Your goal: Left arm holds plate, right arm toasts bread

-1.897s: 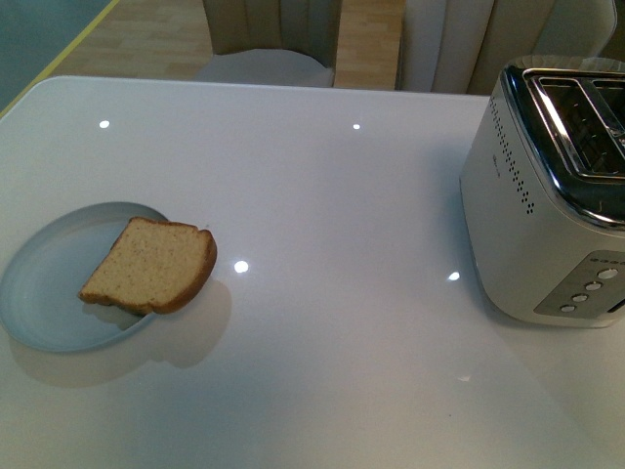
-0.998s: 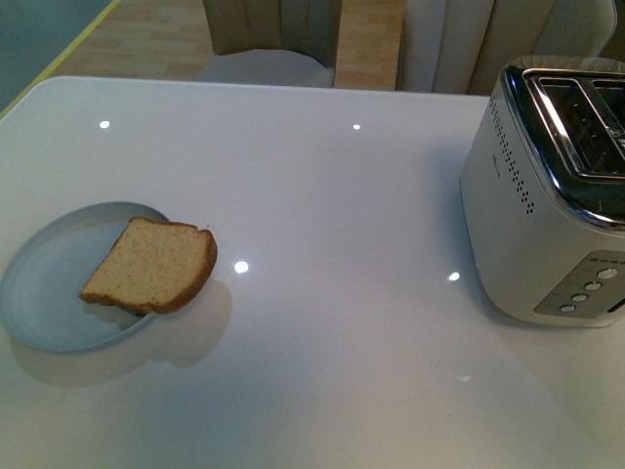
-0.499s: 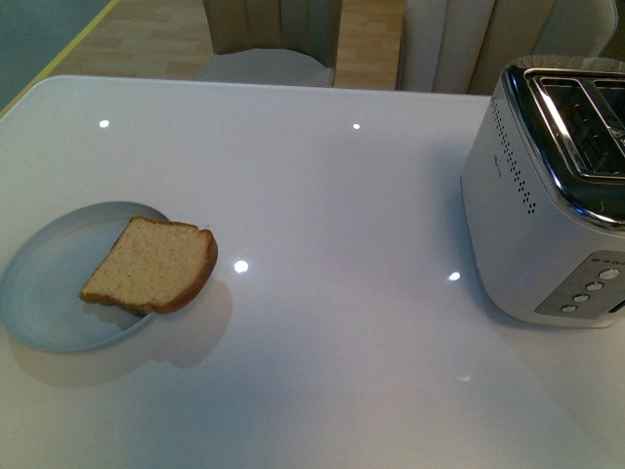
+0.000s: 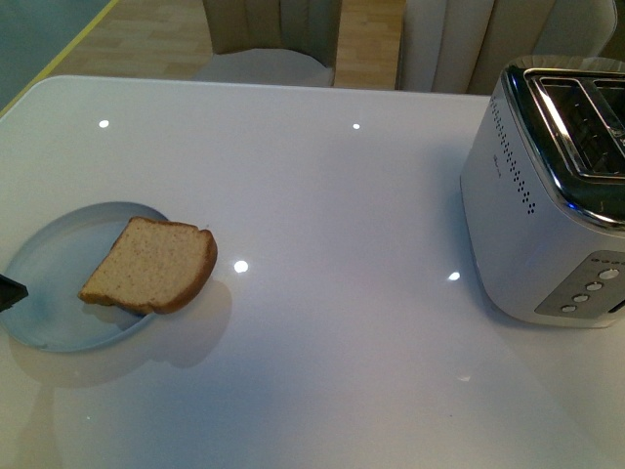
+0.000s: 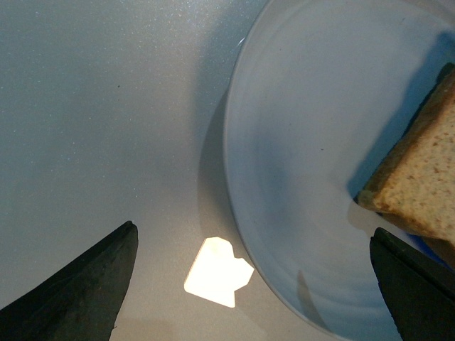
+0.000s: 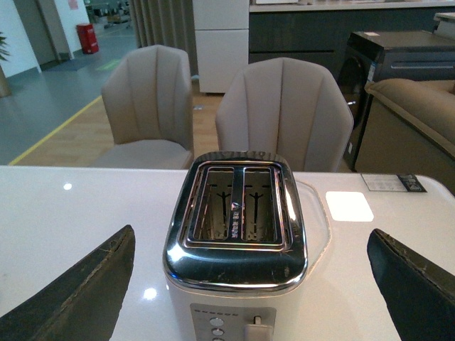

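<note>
Bracketing the left rim of the plate (image 4: 59,254), left gripper (image 5: 252,238) gapes wide with nothing held, right gripper (image 6: 249,234) likewise spread and empty facing the toaster (image 4: 532,225); bread (image 4: 151,266) lies on the plate overhanging its right rim, so a clumsy pinch could jolt it off.

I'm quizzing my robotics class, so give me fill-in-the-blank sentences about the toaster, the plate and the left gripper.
The toaster has ___ slots, both empty.
The plate holds ___ slice of bread.
The left gripper, near the plate's rim, is ___.
Missing words: two; one; open.
</note>
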Available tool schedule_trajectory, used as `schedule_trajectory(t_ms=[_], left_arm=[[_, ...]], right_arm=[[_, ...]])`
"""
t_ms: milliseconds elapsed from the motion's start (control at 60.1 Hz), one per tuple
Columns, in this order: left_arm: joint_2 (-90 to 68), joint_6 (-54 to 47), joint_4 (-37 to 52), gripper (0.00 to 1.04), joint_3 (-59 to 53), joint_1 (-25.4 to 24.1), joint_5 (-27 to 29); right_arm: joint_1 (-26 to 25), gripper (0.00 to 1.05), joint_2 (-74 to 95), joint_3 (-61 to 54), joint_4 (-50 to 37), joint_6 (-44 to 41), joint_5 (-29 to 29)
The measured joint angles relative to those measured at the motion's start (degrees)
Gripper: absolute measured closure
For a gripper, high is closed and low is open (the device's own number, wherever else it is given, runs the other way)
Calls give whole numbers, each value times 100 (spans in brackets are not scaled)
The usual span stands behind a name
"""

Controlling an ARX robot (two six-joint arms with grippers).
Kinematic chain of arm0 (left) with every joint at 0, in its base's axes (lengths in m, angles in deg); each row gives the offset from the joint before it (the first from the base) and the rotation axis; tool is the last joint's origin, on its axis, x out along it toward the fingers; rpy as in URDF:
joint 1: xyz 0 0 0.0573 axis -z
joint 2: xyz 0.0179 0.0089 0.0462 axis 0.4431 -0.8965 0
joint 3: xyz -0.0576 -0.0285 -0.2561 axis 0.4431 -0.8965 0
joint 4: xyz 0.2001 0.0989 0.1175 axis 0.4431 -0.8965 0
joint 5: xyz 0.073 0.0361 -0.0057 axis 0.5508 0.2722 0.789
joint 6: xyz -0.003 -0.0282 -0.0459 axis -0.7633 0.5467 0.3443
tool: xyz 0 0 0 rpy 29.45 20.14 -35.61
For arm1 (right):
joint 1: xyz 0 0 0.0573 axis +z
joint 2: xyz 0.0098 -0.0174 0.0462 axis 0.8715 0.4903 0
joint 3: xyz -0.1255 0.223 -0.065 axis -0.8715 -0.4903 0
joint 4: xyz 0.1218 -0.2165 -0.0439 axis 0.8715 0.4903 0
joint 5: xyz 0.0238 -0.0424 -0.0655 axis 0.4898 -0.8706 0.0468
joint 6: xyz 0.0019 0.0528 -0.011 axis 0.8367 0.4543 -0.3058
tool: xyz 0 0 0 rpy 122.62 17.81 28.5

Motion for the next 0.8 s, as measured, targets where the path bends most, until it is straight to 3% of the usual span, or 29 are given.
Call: schedule_trajectory(t_ms=[632, 799], left_arm=[[-1036, -144, 63, 7, 1154, 404, 603], [-1132, -240, 90, 31, 1268, 455, 678]], right_arm=[[0, 9, 0, 0, 0, 0, 2], [0, 9, 0, 0, 0, 0, 2]])
